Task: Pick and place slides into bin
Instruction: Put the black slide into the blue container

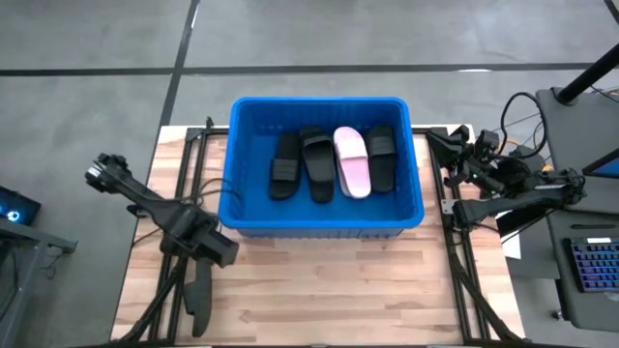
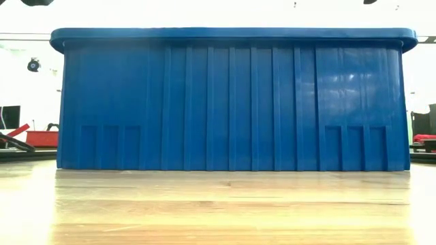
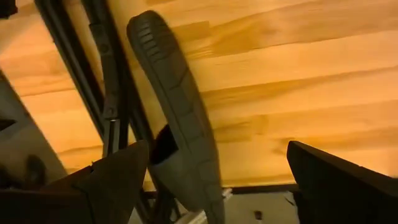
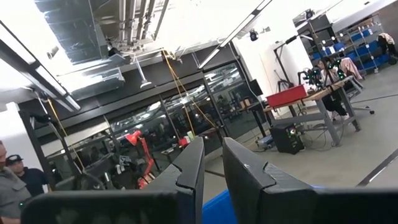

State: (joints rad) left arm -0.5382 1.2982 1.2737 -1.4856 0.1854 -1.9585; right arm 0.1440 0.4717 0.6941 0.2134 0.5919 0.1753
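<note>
The blue bin (image 1: 324,224) stands at the table's far middle and fills the low view (image 2: 231,102). In it lie three black slides (image 1: 284,165) (image 1: 317,166) (image 1: 382,159) and a pale pink slide (image 1: 352,161), side by side on its floor. One more black slide (image 1: 200,295) lies on the table near the left near corner; in the left wrist view (image 3: 180,124) its ribbed sole shows. My left gripper (image 1: 200,263) (image 3: 217,152) is open over its far end, one finger on either side. My right gripper (image 1: 432,139) (image 4: 213,168) waits shut at the table's right edge. My left gripper comes at the loose slide slanting down from the far side, with its fingers to either side of the slide's far end. One finger (image 3: 121,177) is toward the slide's strap side (image 3: 163,144). I cannot tell whether it touches. The slide lies on the table.
Dark frame rails (image 1: 184,184) run along the table's left side, and one shows under the loose slide (image 3: 112,93). Matching rails (image 1: 453,242) run along the right side. Bare wood (image 1: 348,290) lies between the bin and the near edge. A person (image 4: 12,180) stands in the room beyond.
</note>
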